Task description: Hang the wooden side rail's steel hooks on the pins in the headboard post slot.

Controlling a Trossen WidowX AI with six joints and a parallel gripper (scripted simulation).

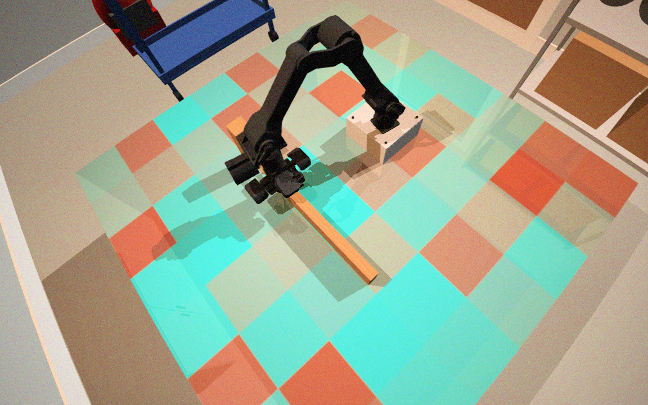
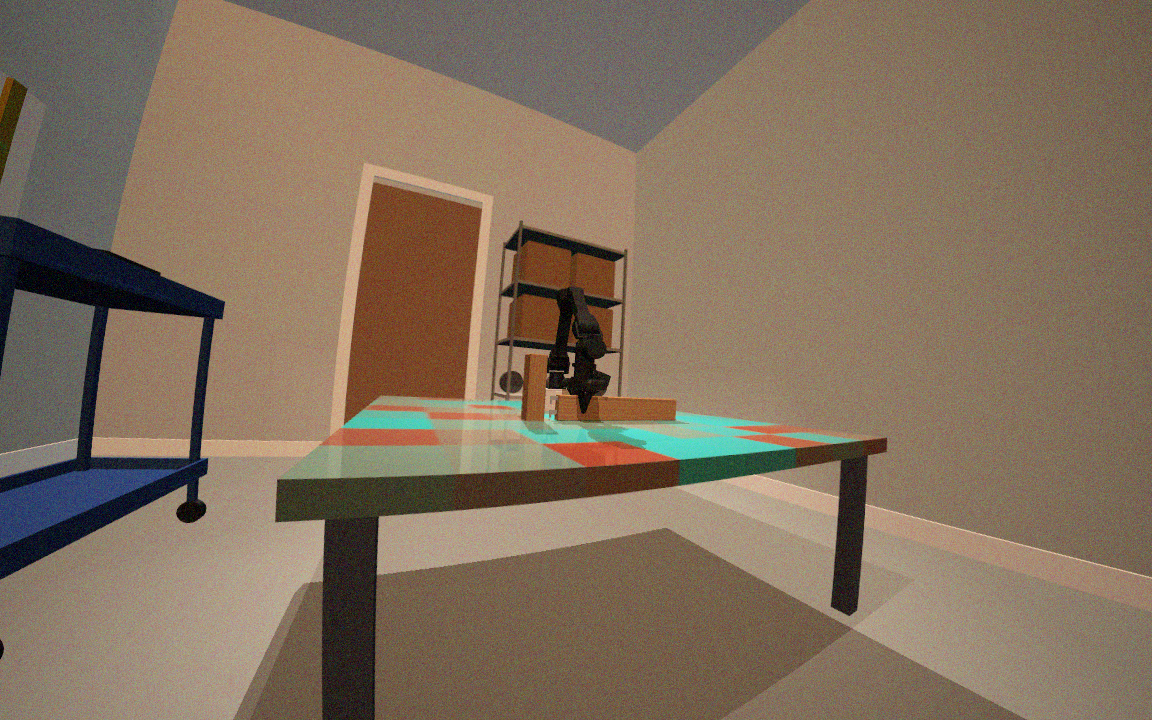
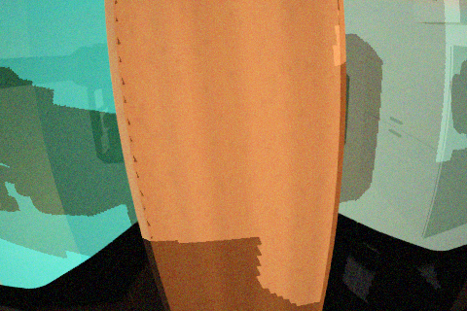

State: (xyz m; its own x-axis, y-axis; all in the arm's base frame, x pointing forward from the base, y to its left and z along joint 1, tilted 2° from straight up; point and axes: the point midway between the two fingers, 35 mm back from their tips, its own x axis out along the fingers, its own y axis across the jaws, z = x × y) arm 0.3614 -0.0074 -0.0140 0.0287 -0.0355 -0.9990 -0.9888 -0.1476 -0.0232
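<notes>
Wooden side rail (image 1: 333, 239) clenched in jaws near headboard post (image 2: 533, 386), brown boxes on shelf rack (image 2: 497, 313)

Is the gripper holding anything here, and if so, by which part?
Yes: the gripper is shut on the wooden side rail, gripping it across its width near the end toward the headboard post.

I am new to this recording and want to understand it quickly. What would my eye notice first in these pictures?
First, the black arm arching over the checked table, its claw shut on a long wooden rail near the rail's upper end. The rail's far end rests on the table, pointing away from the upright wooden post. A blue cart stands beyond the table.
</notes>
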